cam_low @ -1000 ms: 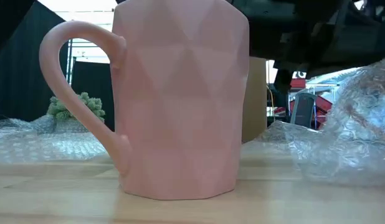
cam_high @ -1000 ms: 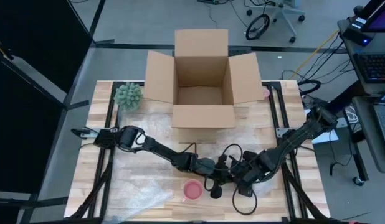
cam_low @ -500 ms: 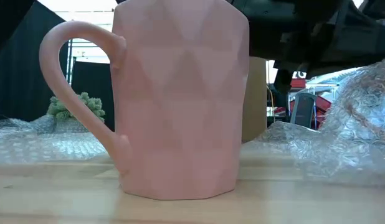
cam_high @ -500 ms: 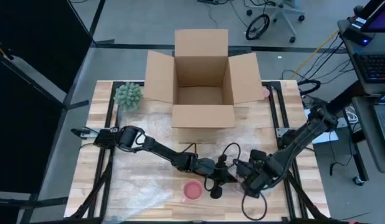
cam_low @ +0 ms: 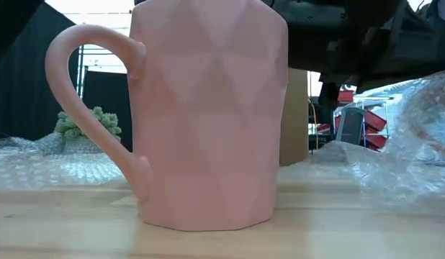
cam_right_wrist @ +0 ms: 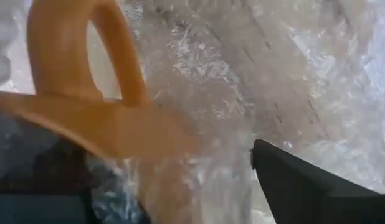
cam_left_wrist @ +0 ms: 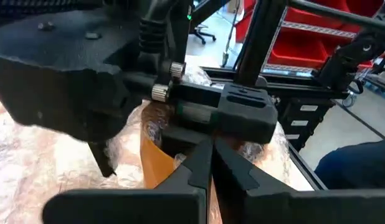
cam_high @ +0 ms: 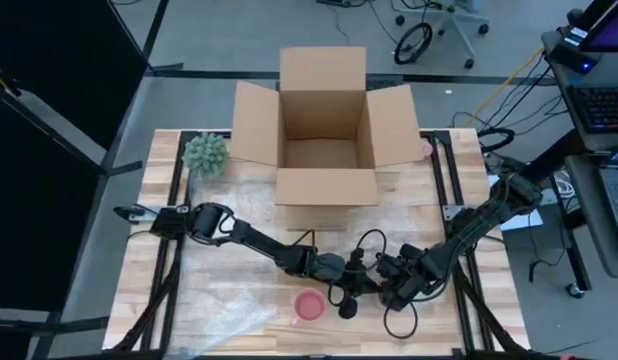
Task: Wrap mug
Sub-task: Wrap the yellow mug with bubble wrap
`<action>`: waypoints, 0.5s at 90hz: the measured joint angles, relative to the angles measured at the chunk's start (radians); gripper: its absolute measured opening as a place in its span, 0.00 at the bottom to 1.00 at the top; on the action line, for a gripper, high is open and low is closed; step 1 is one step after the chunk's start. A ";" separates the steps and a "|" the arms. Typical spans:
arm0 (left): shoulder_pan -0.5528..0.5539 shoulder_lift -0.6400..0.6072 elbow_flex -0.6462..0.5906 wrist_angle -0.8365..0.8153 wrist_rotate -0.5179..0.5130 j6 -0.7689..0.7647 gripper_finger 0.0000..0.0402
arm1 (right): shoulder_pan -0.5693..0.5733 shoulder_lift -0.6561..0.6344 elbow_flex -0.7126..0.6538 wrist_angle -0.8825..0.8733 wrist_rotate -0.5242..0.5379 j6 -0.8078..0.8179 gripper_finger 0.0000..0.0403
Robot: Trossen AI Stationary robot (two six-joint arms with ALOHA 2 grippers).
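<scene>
The right arm has drawn back in toward the middle of the worktop (cam_high: 239,300) since half a second ago, and the crinkled bubble wrap (cam_low: 413,155) at the right of the low view now sits lower and farther right than it did. From the left, a small green plant (cam_high: 205,154) stands at the far left corner of the worktop, and an open cardboard box (cam_high: 326,140) sits at the far middle. The left arm reaches from the left edge toward the near middle, its left tool (cam_high: 347,288) just beside the pink mug (cam_high: 308,306); in its wrist view the two dark fingers (cam_left_wrist: 199,168) are pressed together, nothing visible between them. The pink mug stands upright near the front edge, handle pointing left in the low view, with a loose sheet of bubble wrap lying on the wood to its left. An orange mug (cam_right_wrist: 86,106) with bubble wrap bunched against it shows up close in the right wrist view. The right tool (cam_high: 399,290) hovers just right of the left one; I cannot tell whether it is clenched or released.
</scene>
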 joint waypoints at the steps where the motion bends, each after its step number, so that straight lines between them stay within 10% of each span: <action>1: 0.000 0.000 0.000 0.001 0.006 0.000 0.00 | 0.000 0.000 0.001 0.000 0.000 -0.004 0.52; 45: 0.006 -0.008 0.015 -0.113 0.002 -0.024 0.00 | -0.003 0.002 0.057 -0.015 -0.005 -0.046 0.52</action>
